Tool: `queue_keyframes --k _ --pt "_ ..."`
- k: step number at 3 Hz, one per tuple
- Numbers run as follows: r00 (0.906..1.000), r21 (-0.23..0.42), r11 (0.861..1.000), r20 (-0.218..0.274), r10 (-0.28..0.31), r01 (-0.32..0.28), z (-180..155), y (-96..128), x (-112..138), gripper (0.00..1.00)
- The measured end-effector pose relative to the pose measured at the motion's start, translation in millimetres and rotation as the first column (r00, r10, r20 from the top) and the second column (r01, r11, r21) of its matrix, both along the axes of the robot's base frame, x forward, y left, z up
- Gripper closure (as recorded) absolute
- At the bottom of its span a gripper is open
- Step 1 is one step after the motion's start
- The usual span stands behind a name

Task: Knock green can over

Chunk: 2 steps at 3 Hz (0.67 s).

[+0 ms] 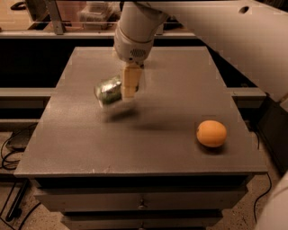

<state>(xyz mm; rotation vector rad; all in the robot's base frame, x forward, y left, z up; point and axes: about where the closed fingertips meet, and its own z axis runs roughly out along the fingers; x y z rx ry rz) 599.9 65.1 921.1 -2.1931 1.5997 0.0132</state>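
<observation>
The green can (pixel 108 92) has a dark and light green pattern. It lies tilted on its side just above the grey table top (pixel 90 139), left of centre, and looks blurred. My gripper (pixel 127 91) hangs from the white arm (pixel 135 31) and is open beside the green can. One tan finger (pixel 130 81) shows across the can's right end. The other finger is hidden behind the can. I cannot tell whether the can touches the table.
An orange (pixel 211 133) lies on the table at the right, near the front edge. A shelf with clutter (pixel 90 13) runs behind the table. Cables (pixel 11 148) lie on the floor at the left. Drawers (pixel 141 204) sit below the table top.
</observation>
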Motion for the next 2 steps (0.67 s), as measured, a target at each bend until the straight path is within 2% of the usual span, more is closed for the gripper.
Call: queue_keyframes --k 1,2 --pt "0.9996 -0.088 0.996 -0.027 0.009 -0.012 -39.3 -6.9 -4.6 0.00" --pt "0.9996 -0.088 0.996 -0.027 0.009 -0.012 -39.3 -6.8 -4.6 0.00"
